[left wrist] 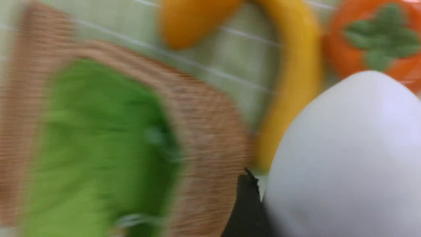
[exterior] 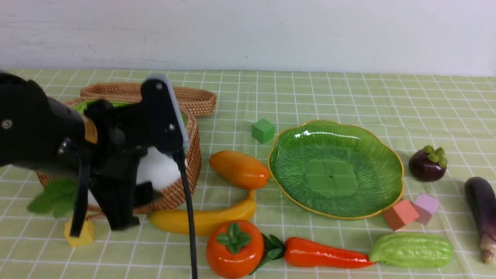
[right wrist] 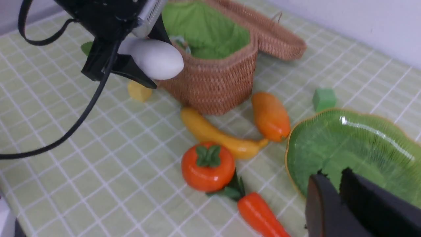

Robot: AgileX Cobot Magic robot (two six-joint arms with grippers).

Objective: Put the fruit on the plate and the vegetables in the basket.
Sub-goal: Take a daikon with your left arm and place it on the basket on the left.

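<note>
white radish sits clamped in left claw [exterior: 164, 174] beside the basket [exterior: 190, 155].

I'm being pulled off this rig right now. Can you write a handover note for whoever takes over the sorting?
Left hand: closed on the white radish, held up beside the basket, not inside it.
Right hand: closed, empty, away from the plate.
Fruit on the cloth: mango, banana and persimmon between basket and plate; mangosteen right of the plate.
Vegetables on the cloth: carrot, bitter gourd, eggplant.
Done: nothing placed; plate empty.
Left: four vegetables to basket, four fruits to plate.
</note>
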